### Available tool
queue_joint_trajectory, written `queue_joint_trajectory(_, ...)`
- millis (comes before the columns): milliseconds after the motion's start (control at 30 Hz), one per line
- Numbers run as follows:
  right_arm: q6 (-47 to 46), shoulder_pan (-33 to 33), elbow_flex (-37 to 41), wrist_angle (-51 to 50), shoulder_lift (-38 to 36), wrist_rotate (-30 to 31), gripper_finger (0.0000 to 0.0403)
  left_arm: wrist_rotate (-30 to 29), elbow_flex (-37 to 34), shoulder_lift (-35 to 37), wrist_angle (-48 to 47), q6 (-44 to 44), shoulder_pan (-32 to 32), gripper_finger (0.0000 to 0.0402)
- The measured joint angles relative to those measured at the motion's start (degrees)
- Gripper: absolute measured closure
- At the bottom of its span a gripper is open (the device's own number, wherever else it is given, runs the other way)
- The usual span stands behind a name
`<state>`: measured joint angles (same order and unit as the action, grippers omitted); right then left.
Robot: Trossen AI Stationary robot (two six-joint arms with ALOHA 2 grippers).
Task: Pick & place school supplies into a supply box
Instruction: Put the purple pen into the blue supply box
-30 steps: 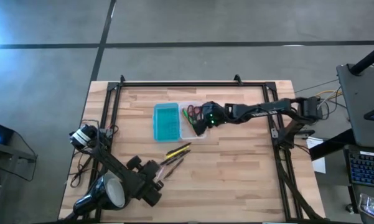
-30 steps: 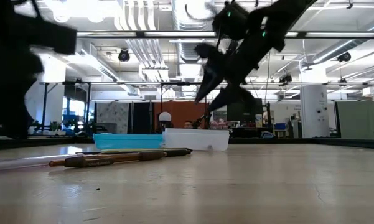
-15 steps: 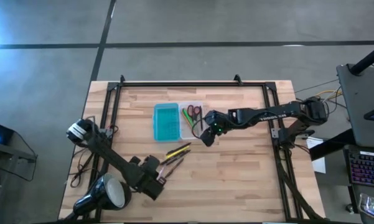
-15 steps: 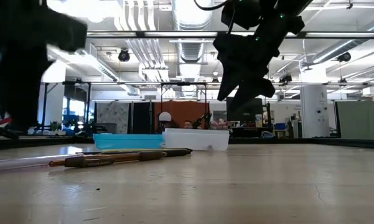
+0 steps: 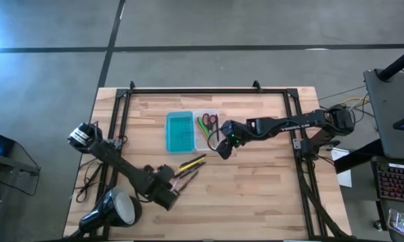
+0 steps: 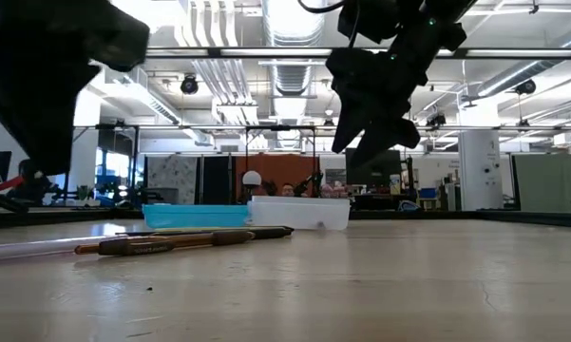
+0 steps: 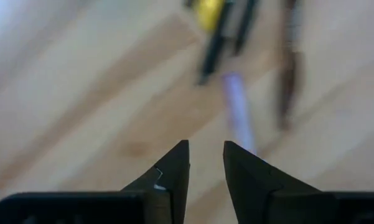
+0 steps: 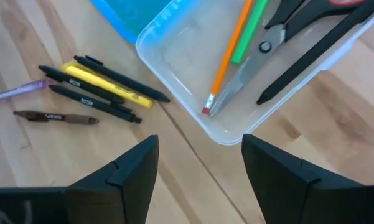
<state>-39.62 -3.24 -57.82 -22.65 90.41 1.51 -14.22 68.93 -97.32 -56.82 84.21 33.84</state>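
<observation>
The supply box lies open on the table, its turquoise half point(image 5: 179, 132) beside its clear half point(image 5: 207, 129) point(image 8: 193, 56). In the clear half lie the red-handled scissors point(image 5: 209, 121), a green marker point(image 8: 247, 31) and an orange pencil point(image 8: 227, 59). A yellow highlighter point(image 5: 193, 162) point(image 8: 106, 81), black pens point(image 8: 87, 93), a brown pen point(image 8: 56, 116) and a purplish pen point(image 7: 238, 115) lie on the table near the box. My right gripper point(image 5: 223, 149) point(image 8: 199, 162) hovers open over the clear half's near corner. My left gripper point(image 5: 173, 193) point(image 7: 205, 155) is open a little, just short of the pens.
A black-and-white desk lamp point(image 5: 117, 208) stands at the near left corner, beside my left arm. A black frame rail point(image 5: 202, 89) runs along the table's far edge and sides. Bare wood point(image 5: 255, 195) stretches over the near right part of the table.
My right gripper has drawn back from over the clear half of the box toward the table's near edge, then held still. My left arm has swung, bringing its gripper slightly closer to the pens.
</observation>
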Motion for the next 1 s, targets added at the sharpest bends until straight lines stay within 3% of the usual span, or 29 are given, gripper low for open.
queue_joint_trajectory(133, 0.07, -0.03, 0.0, 0.02, 0.0, 0.02, 0.0181, 7.41, -3.18, 0.15, 12.85, 1.78, -2.64, 0.0315)
queue_joint_trajectory(233, 0.15, 0.0, 0.0, -0.03, 0.0, -0.02, 0.0181, 10.27, -5.86, -0.09, 16.68, 0.9, -4.15, 0.0315)
queue_joint_trajectory(467, 0.23, 0.02, 0.0, -1.16, 0.0, -0.02, 0.0181, 8.94, -7.06, -0.11, 10.34, -0.37, -4.6, 0.0314)
queue_joint_trajectory(700, 0.35, 0.0, 0.0, -1.14, 0.0, 0.0, 0.0182, 8.7, -7.17, -0.17, 12.05, -0.09, -4.65, 0.0309)
queue_joint_trajectory(1000, 0.37, 0.0, 0.0, -1.11, 0.0, 0.0, 0.0181, 8.59, -7.36, -0.93, 15.95, -1.64, -4.67, 0.0255)
